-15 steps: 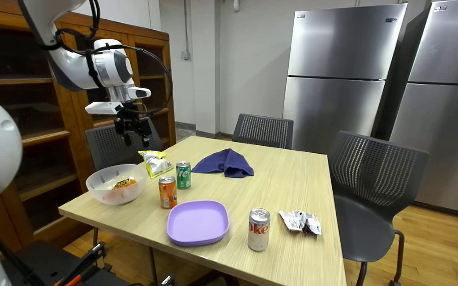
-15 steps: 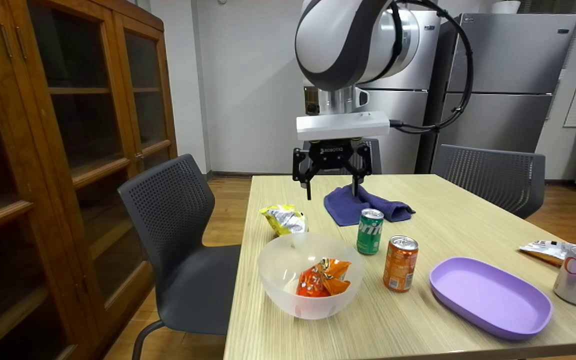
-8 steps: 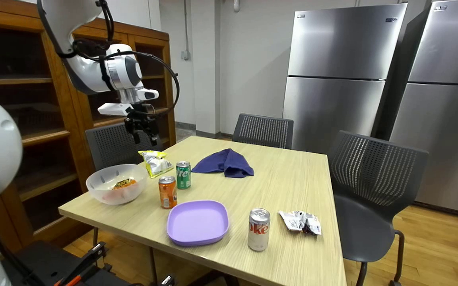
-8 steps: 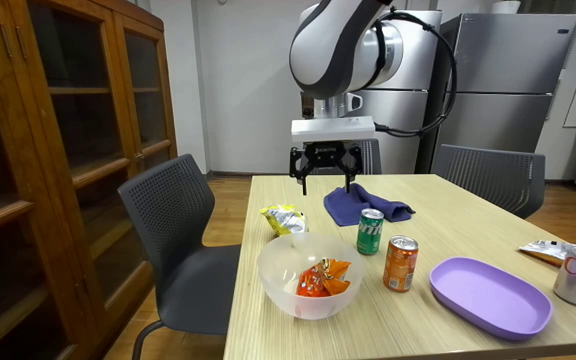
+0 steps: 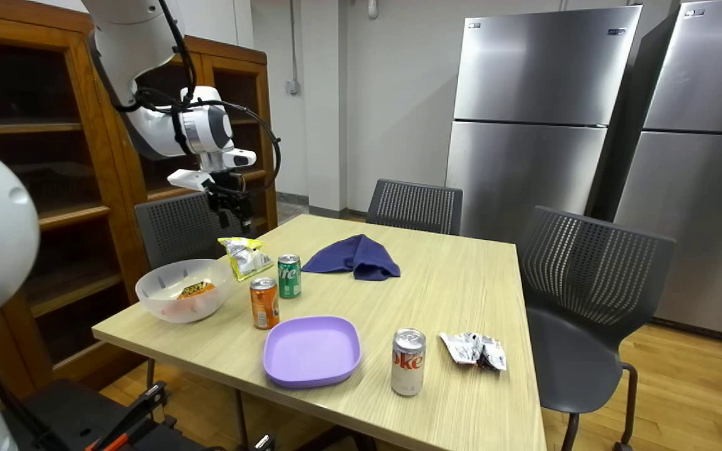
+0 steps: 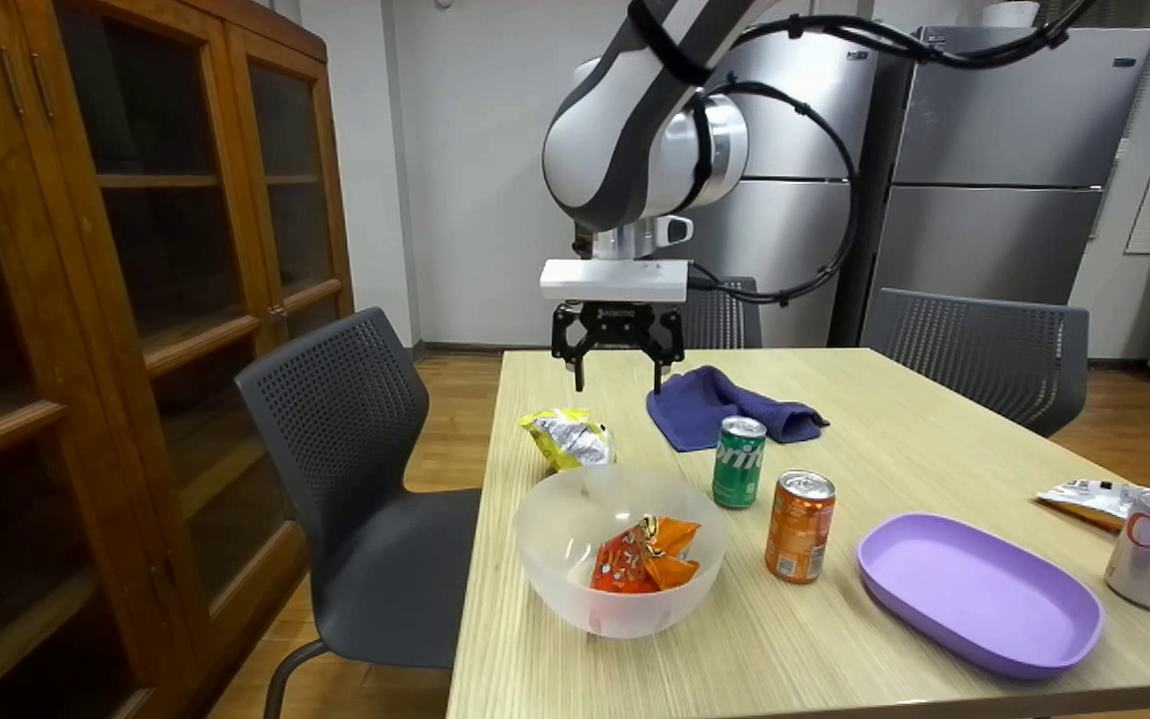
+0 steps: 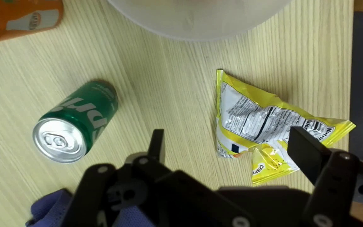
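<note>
My gripper point(image 5: 235, 224) is open and empty, held above the table in both exterior views point(image 6: 619, 384). Its two black fingers stand wide apart in the wrist view point(image 7: 227, 137). It is nearest to a yellow and white snack bag point(image 7: 263, 119), which lies crumpled on the table below it; the right finger overlaps part of the bag in the wrist view. The bag also shows in both exterior views point(image 5: 245, 257) point(image 6: 570, 437). A green Sprite can point(image 7: 77, 116) stands beside the bag. A dark blue cloth point(image 6: 735, 409) lies behind the can, partly hidden by the gripper in the wrist view.
A translucent bowl point(image 6: 565, 539) holds an orange snack packet point(image 6: 645, 559). An orange can point(image 6: 800, 529), a purple plate point(image 5: 312, 351), a Coke can point(image 5: 408, 363) and a silver packet point(image 5: 474, 349) are on the table. Chairs point(image 6: 355, 499) stand around it; a wooden cabinet point(image 6: 166, 300) is alongside.
The arm has moved across the table toward the yellow bag, rightward in an exterior view and leftward and farther off in an exterior view. The gripper stays open; the objects have not moved.
</note>
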`<action>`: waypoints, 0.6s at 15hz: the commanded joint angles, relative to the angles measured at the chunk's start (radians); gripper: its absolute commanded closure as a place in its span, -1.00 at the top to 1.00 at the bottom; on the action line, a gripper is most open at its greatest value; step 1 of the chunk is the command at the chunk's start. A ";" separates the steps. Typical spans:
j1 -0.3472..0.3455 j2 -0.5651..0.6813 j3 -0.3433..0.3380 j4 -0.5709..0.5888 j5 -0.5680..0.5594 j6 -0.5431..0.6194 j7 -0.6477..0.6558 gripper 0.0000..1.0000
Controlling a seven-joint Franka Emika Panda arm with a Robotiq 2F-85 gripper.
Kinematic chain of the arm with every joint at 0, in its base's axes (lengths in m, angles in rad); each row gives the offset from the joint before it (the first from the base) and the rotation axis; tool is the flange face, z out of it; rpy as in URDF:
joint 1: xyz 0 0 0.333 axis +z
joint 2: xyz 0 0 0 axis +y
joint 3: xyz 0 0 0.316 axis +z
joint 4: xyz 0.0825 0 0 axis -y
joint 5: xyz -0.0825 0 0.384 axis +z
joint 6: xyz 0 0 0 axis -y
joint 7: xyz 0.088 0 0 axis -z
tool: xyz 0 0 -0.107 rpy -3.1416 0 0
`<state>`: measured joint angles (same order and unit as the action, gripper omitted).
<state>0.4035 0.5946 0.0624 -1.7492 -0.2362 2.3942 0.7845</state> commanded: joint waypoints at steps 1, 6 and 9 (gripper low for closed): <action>0.052 0.086 -0.037 0.124 0.029 -0.049 0.113 1.00; 0.086 0.189 -0.057 0.246 0.066 -0.069 0.281 1.00; 0.089 0.244 -0.061 0.317 0.093 -0.079 0.348 1.00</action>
<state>0.4766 0.7710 0.0163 -1.5466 -0.1743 2.3718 1.0617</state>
